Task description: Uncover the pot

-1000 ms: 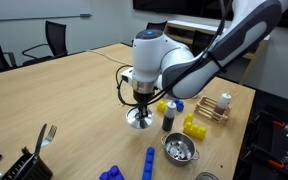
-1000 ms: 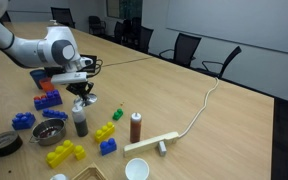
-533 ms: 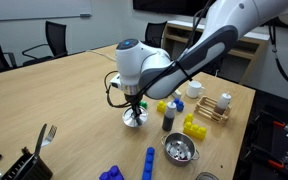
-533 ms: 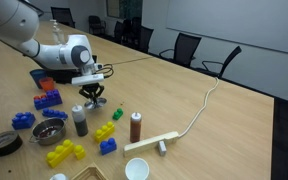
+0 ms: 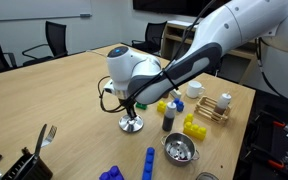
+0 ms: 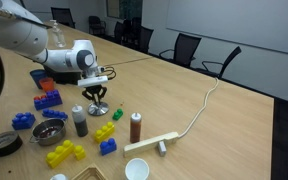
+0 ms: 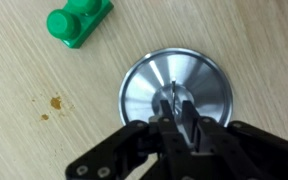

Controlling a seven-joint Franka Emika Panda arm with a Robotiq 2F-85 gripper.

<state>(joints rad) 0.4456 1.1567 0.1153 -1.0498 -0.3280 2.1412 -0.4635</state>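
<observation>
My gripper [image 5: 132,108] [image 6: 96,97] points straight down and is opening around the knob of a flat round steel lid [image 7: 174,90]. The lid [image 5: 132,124] sits at or just above the wooden table top; it is clearly visible under the fingers in an exterior view [image 6: 96,108]. The jaws [image 7: 177,112] are letting go of the knob at the lid's centre. The pot [image 5: 180,150] [image 6: 49,130], small, shiny and shallow, stands uncovered on the table, apart from the lid, with small things inside.
A grey shaker [image 5: 168,118] [image 6: 80,122] stands between lid and pot. A green brick [image 7: 79,20] [image 6: 117,115] lies close to the lid. Yellow bricks [image 5: 194,127], blue bricks [image 5: 149,160], a brown shaker [image 6: 136,127], a white mug [image 6: 136,170] and a cable [image 6: 199,110] lie around.
My gripper has carried the lid sideways, away from the grey shaker and the pot, and lowered it toward the table.
</observation>
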